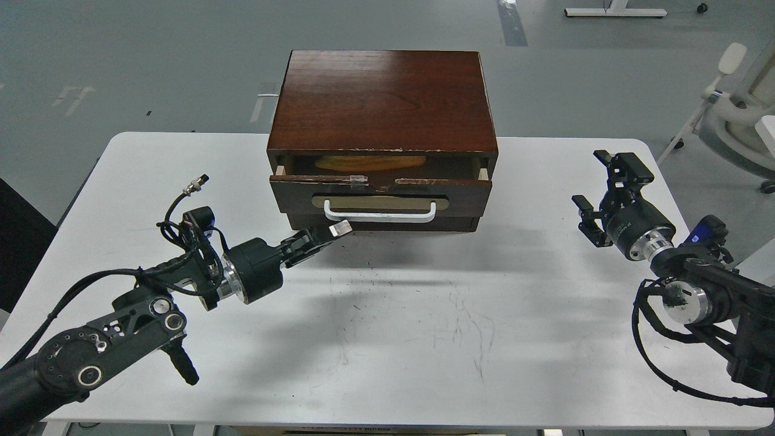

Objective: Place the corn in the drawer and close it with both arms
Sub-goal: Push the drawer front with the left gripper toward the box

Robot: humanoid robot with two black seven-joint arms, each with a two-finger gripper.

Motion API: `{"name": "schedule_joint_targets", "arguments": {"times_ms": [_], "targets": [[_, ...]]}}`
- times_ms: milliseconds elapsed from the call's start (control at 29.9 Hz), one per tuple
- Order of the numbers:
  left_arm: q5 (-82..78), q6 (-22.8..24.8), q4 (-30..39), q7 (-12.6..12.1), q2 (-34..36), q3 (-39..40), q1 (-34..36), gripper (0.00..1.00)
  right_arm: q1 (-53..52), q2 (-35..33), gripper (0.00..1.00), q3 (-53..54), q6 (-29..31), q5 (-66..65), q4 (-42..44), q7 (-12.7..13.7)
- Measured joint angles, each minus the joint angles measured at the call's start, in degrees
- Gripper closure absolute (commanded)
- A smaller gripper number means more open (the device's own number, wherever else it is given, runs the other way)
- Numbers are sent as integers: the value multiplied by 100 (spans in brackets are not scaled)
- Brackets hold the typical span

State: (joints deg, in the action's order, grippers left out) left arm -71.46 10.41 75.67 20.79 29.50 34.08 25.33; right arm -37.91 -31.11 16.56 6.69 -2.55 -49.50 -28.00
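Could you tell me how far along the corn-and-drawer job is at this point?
Done: the corn lies inside the drawer. In hand: the left gripper sits closed just below the drawer front. Left: the drawer is partly open; the right gripper is open, off to the side.

A white rectangular table point(387, 339) with rounded corners, scuffed with dark marks near its middle, stands on a grey floor point(151, 60). A pale office chair point(735, 103) sits far right.

Head view looks down onto the table point(387, 339).
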Motion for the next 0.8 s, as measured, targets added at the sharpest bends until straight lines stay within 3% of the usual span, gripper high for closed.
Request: {"name": "schedule_joint_targets", "arguments": {"times_ms": [802], "targets": [[61,310,-817,5,-301,-42,478,100,46,0,2,9,0,0,1,0]]}}
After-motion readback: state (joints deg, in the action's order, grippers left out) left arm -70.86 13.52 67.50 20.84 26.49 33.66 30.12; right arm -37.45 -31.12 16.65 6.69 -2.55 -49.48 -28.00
